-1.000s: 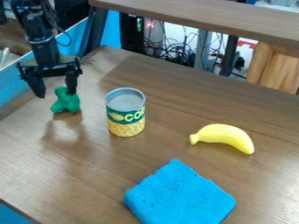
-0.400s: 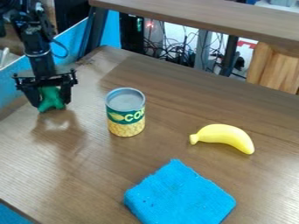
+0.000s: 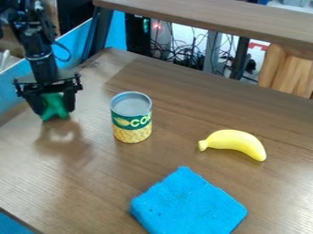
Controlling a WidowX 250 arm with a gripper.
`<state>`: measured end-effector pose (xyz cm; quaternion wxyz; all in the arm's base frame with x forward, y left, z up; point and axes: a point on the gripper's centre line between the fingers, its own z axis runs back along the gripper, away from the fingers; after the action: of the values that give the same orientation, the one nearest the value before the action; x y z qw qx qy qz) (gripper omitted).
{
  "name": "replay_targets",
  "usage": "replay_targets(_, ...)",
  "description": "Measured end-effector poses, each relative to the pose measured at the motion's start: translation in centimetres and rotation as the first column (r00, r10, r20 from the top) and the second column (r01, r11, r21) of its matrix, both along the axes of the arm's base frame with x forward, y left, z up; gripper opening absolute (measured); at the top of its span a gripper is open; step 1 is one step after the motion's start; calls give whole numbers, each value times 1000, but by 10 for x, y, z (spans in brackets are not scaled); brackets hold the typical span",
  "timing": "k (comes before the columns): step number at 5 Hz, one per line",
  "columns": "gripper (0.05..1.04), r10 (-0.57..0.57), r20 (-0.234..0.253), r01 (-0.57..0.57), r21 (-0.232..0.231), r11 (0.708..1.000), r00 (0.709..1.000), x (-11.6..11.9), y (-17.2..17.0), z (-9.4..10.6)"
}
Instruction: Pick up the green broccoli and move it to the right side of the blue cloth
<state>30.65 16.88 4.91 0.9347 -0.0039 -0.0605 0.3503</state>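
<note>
Drawn together since the earliest frame, when they stood wide with one beside the green toy, the black fingers [image 3: 69,101] are now clamped on the green toy [image 3: 55,106] from both sides. The toy has moved a little toward the left of the view with them, and since the middle frame both have come slightly lower in the view. The toy's lower end shows below the fingers, near the surface [image 3: 147,169]; whether it touches the wood I cannot tell. Above, the black arm [image 3: 41,64] comes down from the upper left.

To the right of the toy, and apart from it, the corn can [image 3: 131,117] stands upright where it stood before. Farther right lies the yellow banana [image 3: 234,143], and nearer the camera the blue cloth [image 3: 187,203], both unmoved
</note>
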Motion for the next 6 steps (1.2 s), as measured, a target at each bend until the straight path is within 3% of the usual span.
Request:
replay_targets(1,735,-12,56,14,-37,999,998,3,-10,33)
replay_targets(2,732,-26,117,33,-51,998,993,9,-25,67)
replay_targets(3,732,-117,159,128,-56,990,980,15,-65,88)
replay_targets(4,733,-239,162,249,-44,967,957,2,-115,87)
replay_targets(6,732,-478,92,477,31,878,874,-39,-201,47)
